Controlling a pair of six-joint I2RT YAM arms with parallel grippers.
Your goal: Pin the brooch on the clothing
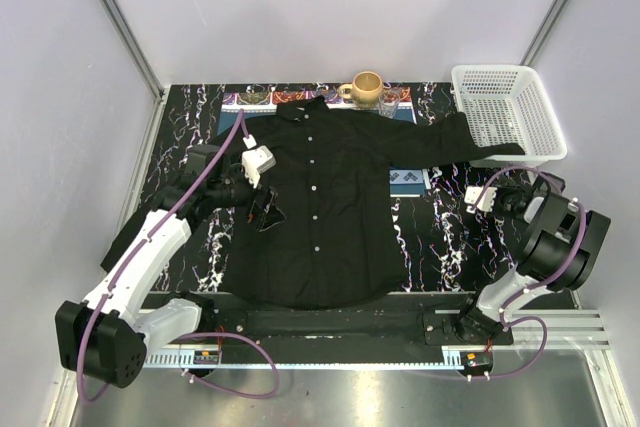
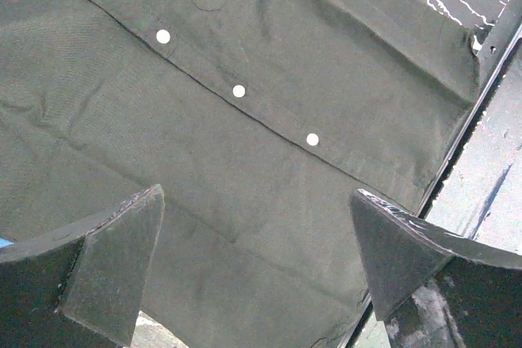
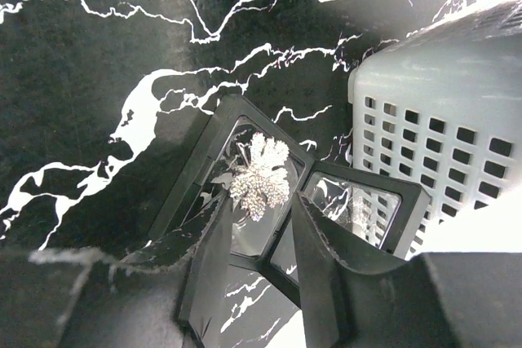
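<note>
**brooch in its case right of the shirt, left jaws wide over the cloth**

the left jaws hang above the left half of the black shirt (image 1: 340, 237). they are spread fully wide and hold nothing. their fingertips (image 2: 114, 258) frame plain cloth near the row of white buttons (image 2: 238, 90). the shirt lies flat and front up on the black marbled tabletop (image 1: 430, 237), with its collar at the far side. just right of the collar stand a tan mug (image 1: 366, 87) and a small glass (image 1: 389, 102).

to the right of the shirt, near the end of its sleeve, the right jaws stand at a middle width. one fingertip is on each side of the brooch (image 3: 259, 175), a silvery leaf shape lying in a clear case (image 3: 200, 160) with a black frame. i cannot tell if the jaws press the brooch or only stand around it. the brooch is well apart from the shirt front. farther right of the shirt, just beside the case, is a white basket (image 1: 505, 112).
</note>
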